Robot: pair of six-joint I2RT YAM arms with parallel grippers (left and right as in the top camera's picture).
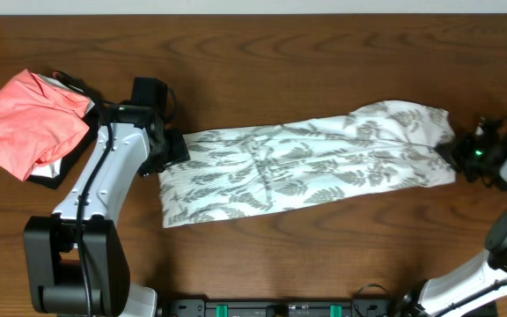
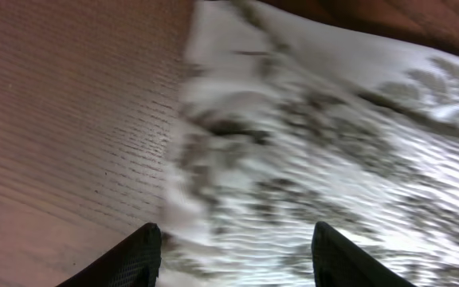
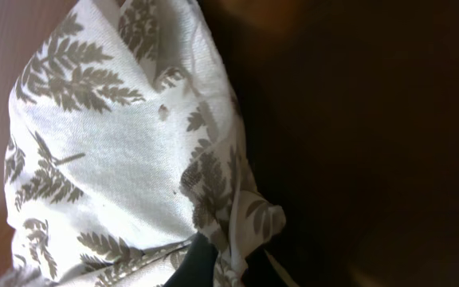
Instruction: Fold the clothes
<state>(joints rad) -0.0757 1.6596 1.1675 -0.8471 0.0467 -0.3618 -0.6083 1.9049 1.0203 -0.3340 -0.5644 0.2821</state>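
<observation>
**Dress stretched across the table, right end pinched**

The wooden table (image 1: pixel 324 53) fills my overhead view. The dress (image 1: pixel 306 167), white with grey-green fern print, lies flat as a long band across the middle, running from left of centre out to the right side, its right end slightly farther from me than its left. At the far left sits a folded coral-pink garment (image 1: pixel 29 123) with the edge of a black garment (image 1: pixel 53 176) showing beneath it, both well apart from the dress.

My left gripper (image 2: pixel 236 259) is over the dress's left edge, fingers apart, with fabric and bare wood between them. My right gripper (image 1: pixel 454 151) is at the dress's right end, fingers together and clamped on bunched fabric.
</observation>
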